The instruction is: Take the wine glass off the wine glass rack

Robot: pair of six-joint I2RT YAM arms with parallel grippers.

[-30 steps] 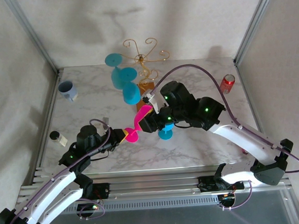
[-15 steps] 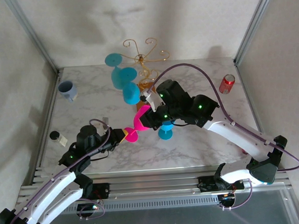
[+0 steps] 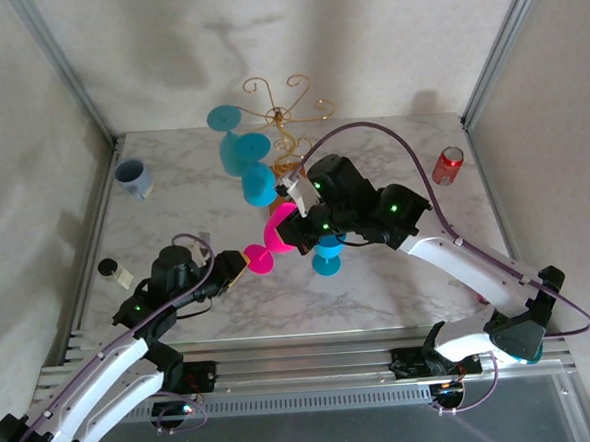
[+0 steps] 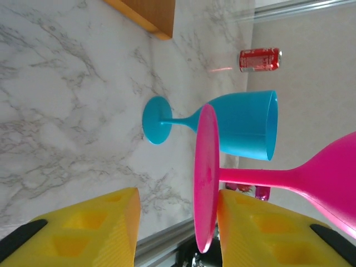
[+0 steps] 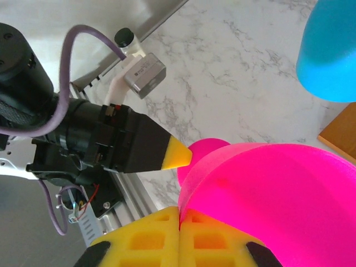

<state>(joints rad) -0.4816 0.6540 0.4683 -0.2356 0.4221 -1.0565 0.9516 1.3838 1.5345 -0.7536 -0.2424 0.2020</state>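
Glass [image 3: 279, 230], pink, off rack [image 3: 286, 109] and near it, my right gripper [image 5: 179, 222] clenched on bowl, left gripper [image 4: 178, 219] spread round foot; set-down left.

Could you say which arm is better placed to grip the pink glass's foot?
Left: the left gripper is open astride the foot of the pink wine glass; the right gripper is shut on its bowl.
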